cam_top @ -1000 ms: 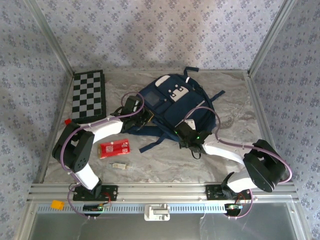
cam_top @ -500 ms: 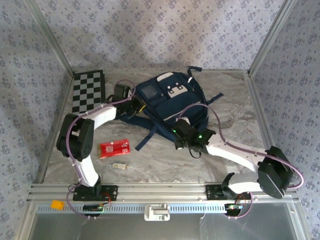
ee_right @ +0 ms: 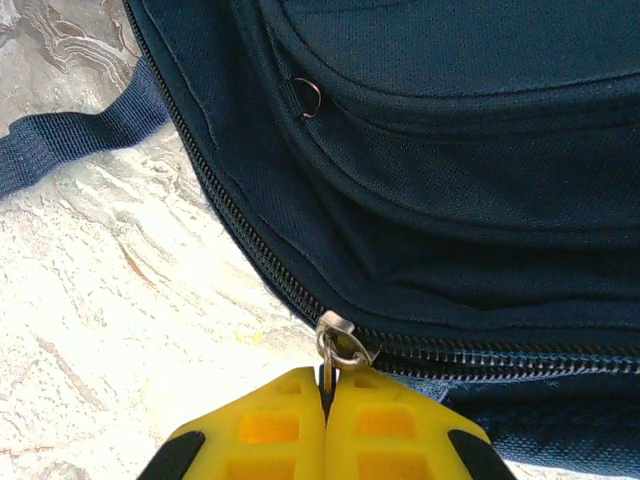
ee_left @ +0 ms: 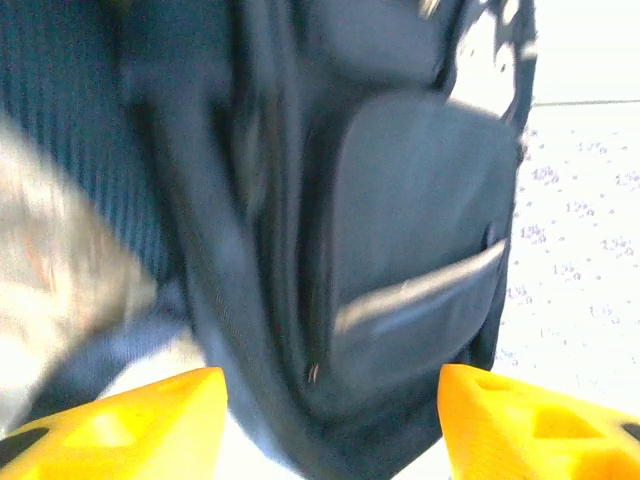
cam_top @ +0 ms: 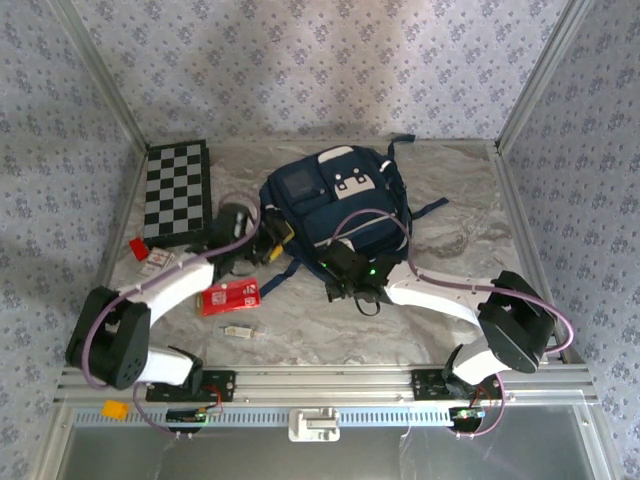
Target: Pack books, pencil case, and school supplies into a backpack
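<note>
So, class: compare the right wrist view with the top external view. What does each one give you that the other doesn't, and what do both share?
Right wrist view: the right gripper pinched shut on the metal zip pull, with the zip's teeth clear. Top external view: the chequered board, the red pencil case, a small pale stick and the left gripper. Both: the navy backpack on the marbled table.

Backpack [ee_right: 450,150] of matt woven cloth; zipper pull [ee_right: 337,345] shiny metal.

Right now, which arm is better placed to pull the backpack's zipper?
Right. The right gripper is shut on the zipper pull of the backpack; the left gripper stands open beside it, holding nothing.
</note>
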`<action>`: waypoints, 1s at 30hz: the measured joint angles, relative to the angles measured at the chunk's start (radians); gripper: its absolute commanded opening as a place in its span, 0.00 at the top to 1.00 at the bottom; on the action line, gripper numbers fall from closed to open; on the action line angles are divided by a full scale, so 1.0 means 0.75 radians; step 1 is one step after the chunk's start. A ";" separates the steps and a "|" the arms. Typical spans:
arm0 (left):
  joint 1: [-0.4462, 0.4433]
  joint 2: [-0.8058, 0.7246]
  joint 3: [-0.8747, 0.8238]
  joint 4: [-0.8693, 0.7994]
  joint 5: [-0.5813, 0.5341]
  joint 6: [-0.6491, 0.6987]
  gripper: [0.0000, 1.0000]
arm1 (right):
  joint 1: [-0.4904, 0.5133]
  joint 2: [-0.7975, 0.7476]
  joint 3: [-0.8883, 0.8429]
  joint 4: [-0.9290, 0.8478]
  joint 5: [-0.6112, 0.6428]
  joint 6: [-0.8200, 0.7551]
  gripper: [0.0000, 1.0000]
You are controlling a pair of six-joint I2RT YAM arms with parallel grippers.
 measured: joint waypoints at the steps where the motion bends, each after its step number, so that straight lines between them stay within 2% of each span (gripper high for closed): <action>1: -0.052 -0.002 -0.034 0.003 -0.012 -0.043 0.42 | 0.005 0.000 0.000 -0.001 0.009 0.001 1.00; 7: -0.223 0.065 -0.049 0.083 -0.111 -0.239 0.45 | 0.027 0.000 0.000 -0.013 0.054 0.033 1.00; 14: -0.302 0.225 -0.063 0.266 -0.154 -0.426 0.54 | 0.065 -0.001 0.000 -0.031 0.116 0.061 1.00; 24: -0.319 0.299 -0.026 0.297 -0.191 -0.479 0.94 | 0.068 0.010 -0.001 -0.034 0.153 0.082 1.00; 25: -0.319 0.299 -0.026 0.293 -0.196 -0.476 0.98 | 0.068 0.019 -0.001 -0.035 0.156 0.085 0.98; 30: -0.321 0.298 -0.024 0.277 -0.206 -0.456 1.00 | 0.055 0.099 0.041 -0.041 0.161 0.085 0.89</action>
